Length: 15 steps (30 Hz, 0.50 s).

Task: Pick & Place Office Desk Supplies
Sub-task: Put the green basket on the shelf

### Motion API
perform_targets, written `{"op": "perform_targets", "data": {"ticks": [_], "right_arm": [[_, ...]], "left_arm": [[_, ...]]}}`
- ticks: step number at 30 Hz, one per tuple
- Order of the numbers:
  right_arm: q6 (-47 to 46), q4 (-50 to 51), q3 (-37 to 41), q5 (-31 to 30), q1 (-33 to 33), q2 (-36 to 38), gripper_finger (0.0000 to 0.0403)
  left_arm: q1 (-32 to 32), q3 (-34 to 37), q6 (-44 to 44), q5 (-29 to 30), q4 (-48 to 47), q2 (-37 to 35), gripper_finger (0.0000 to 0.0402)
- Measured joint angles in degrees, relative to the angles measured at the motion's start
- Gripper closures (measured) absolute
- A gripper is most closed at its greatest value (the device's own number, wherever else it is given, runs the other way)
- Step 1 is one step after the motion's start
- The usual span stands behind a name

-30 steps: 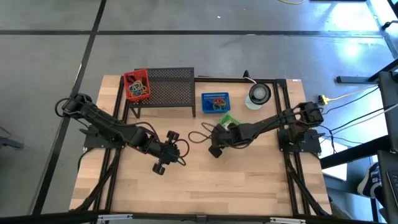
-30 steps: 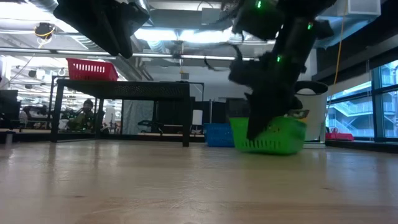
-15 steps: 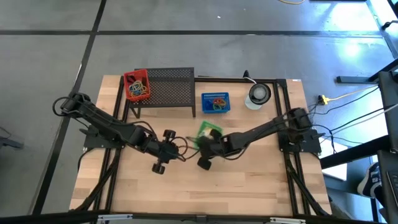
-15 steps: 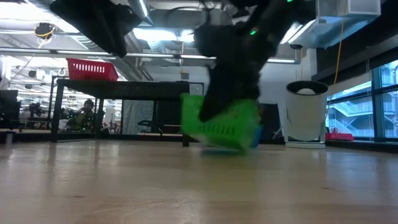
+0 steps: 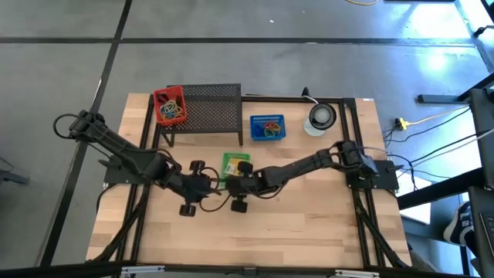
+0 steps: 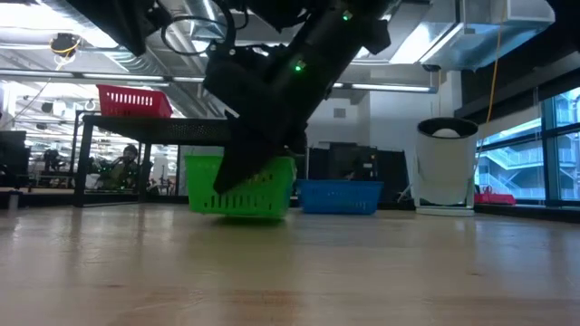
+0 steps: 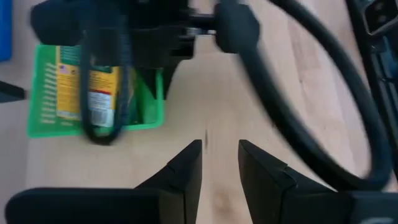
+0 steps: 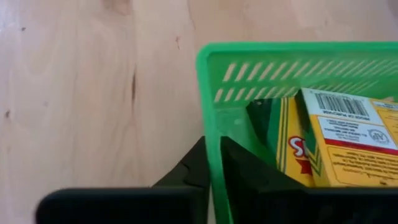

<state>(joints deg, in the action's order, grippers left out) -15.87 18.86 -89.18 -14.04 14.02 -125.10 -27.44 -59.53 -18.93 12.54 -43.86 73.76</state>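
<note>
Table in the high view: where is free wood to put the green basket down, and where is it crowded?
Bare wood lies along the near edge of the table, in front of both arms. It is crowded at the back: red basket on the black mesh stand, blue basket, and mid-table the green basket clamped by the right gripper, left gripper alongside.

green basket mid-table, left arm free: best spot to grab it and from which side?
Take the green basket by its thin upright rim, one finger inside and one outside, coming from above. The right gripper already pinches one wall this way; the left gripper would probably do best on a free wall, clear of the yellow boxes.
</note>
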Motion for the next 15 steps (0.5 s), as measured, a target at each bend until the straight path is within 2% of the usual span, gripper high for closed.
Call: {"op": "perform_targets", "data": {"ticks": [10, 15], "right_arm": [[-0.91, 3.10, -0.03, -0.15, -0.40, 1.70, 0.0246], [0.75, 11.01, -0.03, -5.29, 1.01, 6.70, 0.0218]], "left_arm": [[-3.45, 0.00, 0.15, 1.21, 0.14, 0.01, 0.0304], [-3.59, 0.00, 1.52, 5.19, 0.99, 0.02, 0.0304]]}}
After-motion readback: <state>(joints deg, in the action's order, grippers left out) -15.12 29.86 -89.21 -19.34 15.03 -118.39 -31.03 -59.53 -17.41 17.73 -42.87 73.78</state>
